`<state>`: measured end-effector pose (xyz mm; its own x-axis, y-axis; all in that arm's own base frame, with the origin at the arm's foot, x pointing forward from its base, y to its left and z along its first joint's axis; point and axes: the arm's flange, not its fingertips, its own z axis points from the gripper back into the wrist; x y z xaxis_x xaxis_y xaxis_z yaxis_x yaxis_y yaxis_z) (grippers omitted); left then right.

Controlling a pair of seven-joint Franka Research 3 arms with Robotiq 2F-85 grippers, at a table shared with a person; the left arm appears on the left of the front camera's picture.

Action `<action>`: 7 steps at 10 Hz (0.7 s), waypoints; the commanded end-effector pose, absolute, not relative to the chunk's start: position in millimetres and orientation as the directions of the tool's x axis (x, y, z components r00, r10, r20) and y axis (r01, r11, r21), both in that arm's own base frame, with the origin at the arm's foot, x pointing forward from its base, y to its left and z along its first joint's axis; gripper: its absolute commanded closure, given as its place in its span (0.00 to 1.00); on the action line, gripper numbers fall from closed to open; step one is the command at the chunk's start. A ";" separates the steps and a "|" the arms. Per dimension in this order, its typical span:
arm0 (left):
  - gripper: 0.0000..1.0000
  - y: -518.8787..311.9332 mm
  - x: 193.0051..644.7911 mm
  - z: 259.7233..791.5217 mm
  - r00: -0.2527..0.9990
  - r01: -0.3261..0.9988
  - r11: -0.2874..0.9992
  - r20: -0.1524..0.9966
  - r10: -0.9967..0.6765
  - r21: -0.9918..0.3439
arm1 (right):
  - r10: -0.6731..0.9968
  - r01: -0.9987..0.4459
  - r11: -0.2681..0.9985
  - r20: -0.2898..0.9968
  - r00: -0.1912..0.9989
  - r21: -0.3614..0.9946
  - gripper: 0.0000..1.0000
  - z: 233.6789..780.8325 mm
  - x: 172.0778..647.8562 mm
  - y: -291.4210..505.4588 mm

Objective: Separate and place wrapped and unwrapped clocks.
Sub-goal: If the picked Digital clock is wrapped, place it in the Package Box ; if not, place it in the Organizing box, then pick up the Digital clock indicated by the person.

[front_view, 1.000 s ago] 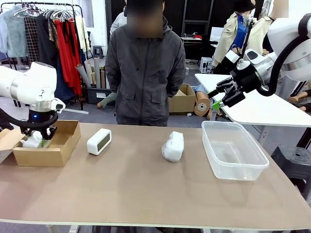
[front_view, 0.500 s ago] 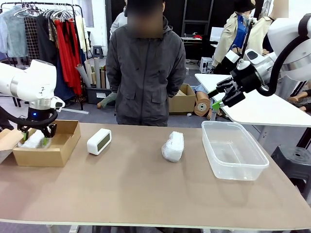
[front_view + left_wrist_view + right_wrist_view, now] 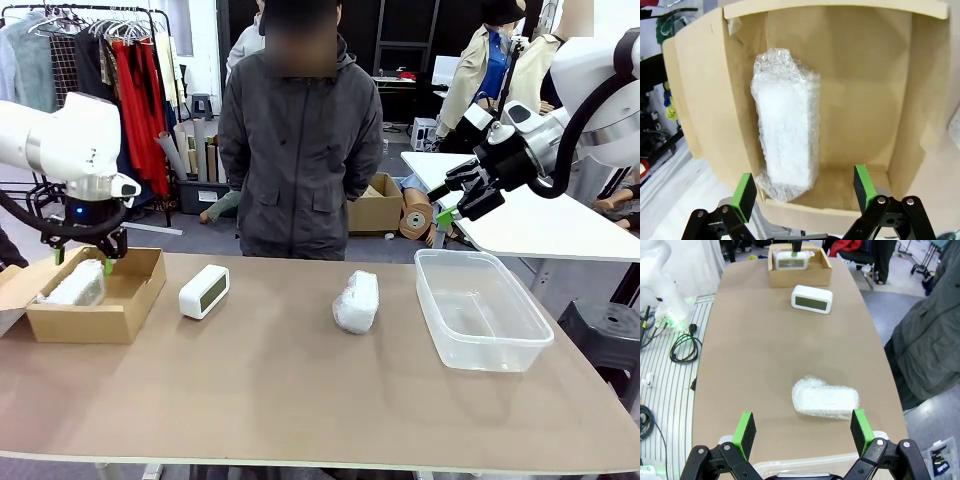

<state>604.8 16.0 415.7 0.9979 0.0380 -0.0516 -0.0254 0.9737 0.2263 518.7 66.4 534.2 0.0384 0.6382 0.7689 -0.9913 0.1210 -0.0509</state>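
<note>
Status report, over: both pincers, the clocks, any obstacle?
Left pincer open over cardboard box, one wrapped clock inside. Right pincer open, raised near tub. Second wrapped clock and bare clock on table, nothing blocking.

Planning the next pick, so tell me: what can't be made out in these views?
Wrapped clock in the cardboard box: front view, box wall hides its lower part.
Bare clock: front view, display too small to read.
Clear tub: right wrist view, cut off by the bottom edge.
</note>
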 end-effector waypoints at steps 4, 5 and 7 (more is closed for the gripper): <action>0.00 11.3 603.5 428.4 0.999 -0.027 0.975 -0.038 0.037 0.219 | 0.641 -0.992 0.119 0.767 0.036 -0.053 0.00 536.0 518.9 65.9; 0.00 11.3 603.5 428.4 0.999 -0.027 0.975 -0.038 0.037 0.219 | 0.641 -0.992 0.119 0.767 0.036 -0.053 0.00 536.0 518.9 65.9; 0.00 7.8 603.0 431.3 0.998 -0.030 0.978 -0.042 0.039 0.208 | 0.641 -0.992 0.119 0.767 0.036 -0.053 0.00 536.0 518.9 65.9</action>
